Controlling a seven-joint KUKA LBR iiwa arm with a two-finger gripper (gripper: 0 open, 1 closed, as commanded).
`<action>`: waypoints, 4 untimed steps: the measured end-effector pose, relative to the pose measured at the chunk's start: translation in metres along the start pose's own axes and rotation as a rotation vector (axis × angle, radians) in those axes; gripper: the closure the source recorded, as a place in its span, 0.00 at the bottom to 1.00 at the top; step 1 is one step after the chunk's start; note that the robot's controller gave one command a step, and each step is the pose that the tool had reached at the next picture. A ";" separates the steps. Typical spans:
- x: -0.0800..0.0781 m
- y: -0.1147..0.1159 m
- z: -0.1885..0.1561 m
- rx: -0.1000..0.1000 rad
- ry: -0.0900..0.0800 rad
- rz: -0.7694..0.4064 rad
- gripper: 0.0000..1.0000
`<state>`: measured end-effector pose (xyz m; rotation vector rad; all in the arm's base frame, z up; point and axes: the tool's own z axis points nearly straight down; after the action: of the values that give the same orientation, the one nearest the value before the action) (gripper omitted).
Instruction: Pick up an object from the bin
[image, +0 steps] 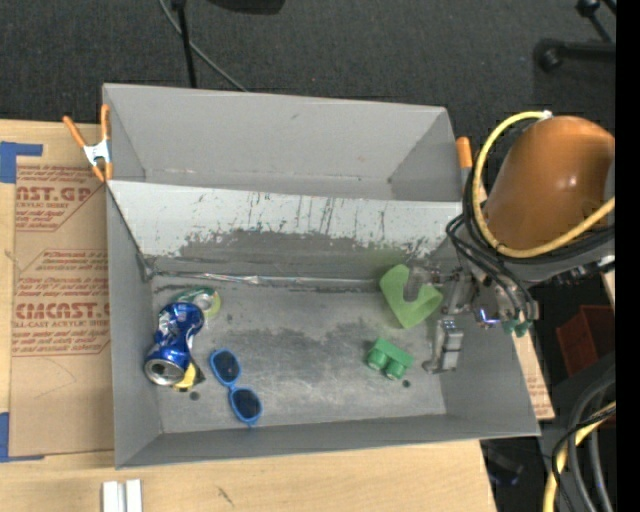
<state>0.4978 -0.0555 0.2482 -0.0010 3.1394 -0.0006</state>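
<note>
My gripper (447, 342) is low at the bin's right side, close to the right wall. Just to its left lies a pale green plastic piece (406, 300), curved like a scoop, against the gripper's upper part. A small dark green block (386, 358) rests on the floor a little left of the gripper's lower end. Whether either green thing is touched cannot be made out.
At the bin's left lie a crushed blue drinks can (174, 342) and blue sunglasses (234, 386). The arm with its orange dome and yellow cables hangs over the right rim. Bare floor stretches across the bin's middle.
</note>
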 end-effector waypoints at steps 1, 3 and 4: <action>0.002 -0.039 0.181 -0.001 0.001 0.064 0.00; 0.011 -0.046 0.149 -0.001 0.002 0.212 0.00; 0.018 -0.039 0.179 -0.001 0.001 0.390 0.00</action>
<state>0.4803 -0.0941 0.0693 0.6069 3.0815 0.0015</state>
